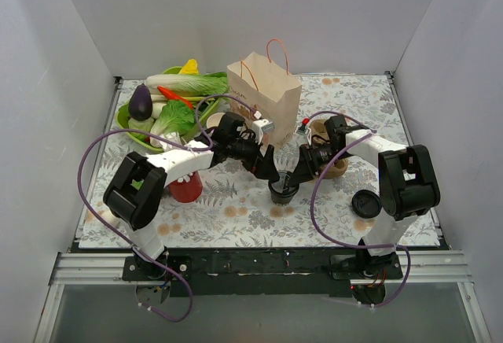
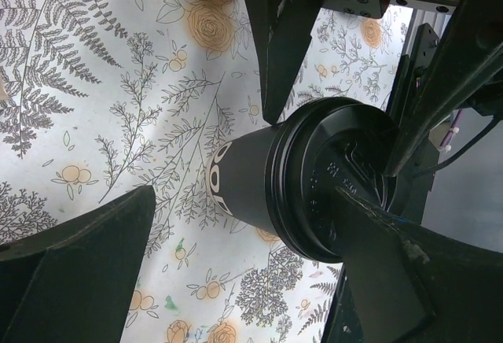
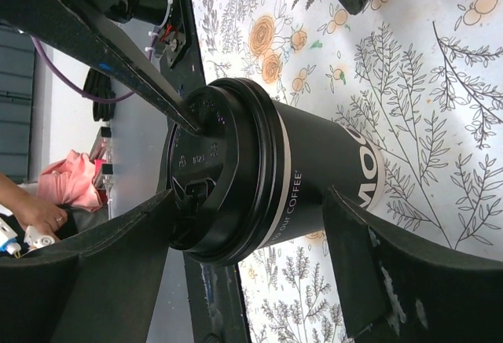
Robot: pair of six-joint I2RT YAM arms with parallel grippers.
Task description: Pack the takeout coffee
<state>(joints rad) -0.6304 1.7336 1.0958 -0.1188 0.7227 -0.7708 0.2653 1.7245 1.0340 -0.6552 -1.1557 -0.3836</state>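
The takeout coffee (image 1: pixel 282 192), a black paper cup with a round black lid, stands upright on the floral cloth at the middle of the table. It fills the left wrist view (image 2: pixel 240 171) and the right wrist view (image 3: pixel 314 182). My left gripper (image 1: pixel 269 171) is open just left of and above the cup. In its own view (image 2: pixel 244 201) one finger lies over the lid top and the other is well clear of the cup wall. My right gripper (image 1: pixel 293 181) is open close on the cup's right. In its view (image 3: pixel 250 197) its fingers stand wide either side of the cup.
A brown paper bag (image 1: pixel 264 87) with handles stands behind the grippers. A green basket of vegetables (image 1: pixel 169 107) is at the back left. A red cup (image 1: pixel 186 189) sits under the left arm. A loose black lid (image 1: pixel 367 201) lies at the right, and a tan cardboard object (image 1: pixel 338 167) behind the right arm.
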